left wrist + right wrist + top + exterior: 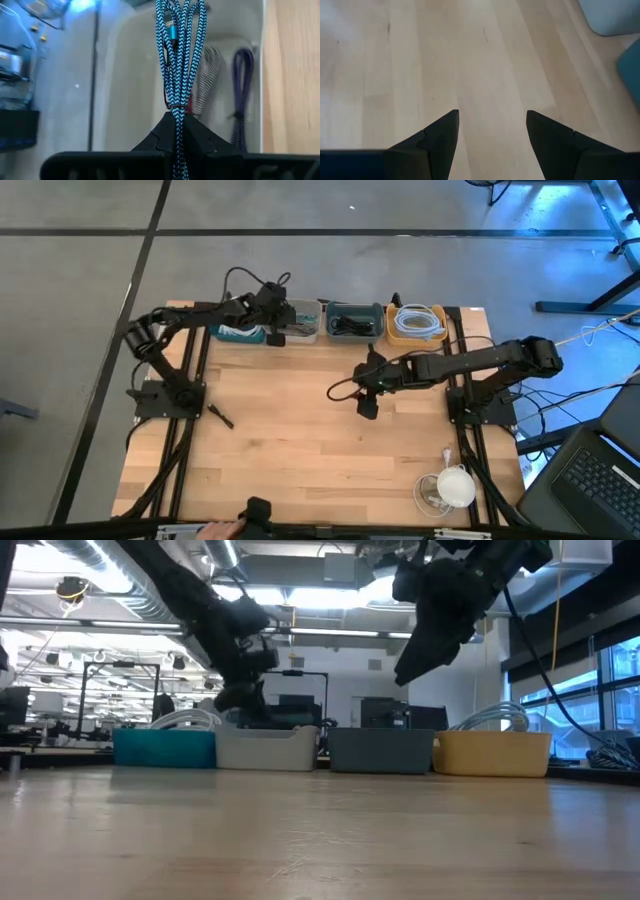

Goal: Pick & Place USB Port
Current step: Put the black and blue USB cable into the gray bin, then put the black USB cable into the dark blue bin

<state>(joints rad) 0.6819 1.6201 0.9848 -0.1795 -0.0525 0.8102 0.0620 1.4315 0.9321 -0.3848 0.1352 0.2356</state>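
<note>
My left gripper (283,313) is at the table's far edge, over the white bin (300,322), and is shut on a bundled blue-and-black braided USB cable (177,55). The cable's loops reach out past the fingertips above the bin (125,100). A purple cable (242,95) and a striped cable (205,75) lie in the bin. My right gripper (366,405) is open and empty above the bare table middle (490,75). My left gripper pinches the braided cable bundle (177,120) between its two fingers, just past the bundle's tie. The fingers lie along the bundle, whose looped end with a blue plug (171,30) sticks out beyond the fingertips, clear of the bin's floor.
Four bins stand in a row at the far edge: teal (238,332), white, dark grey (354,322) with dark cables, yellow (418,323) with a white coiled cable. A white cup-like thing (455,485) sits near the front right corner.
</note>
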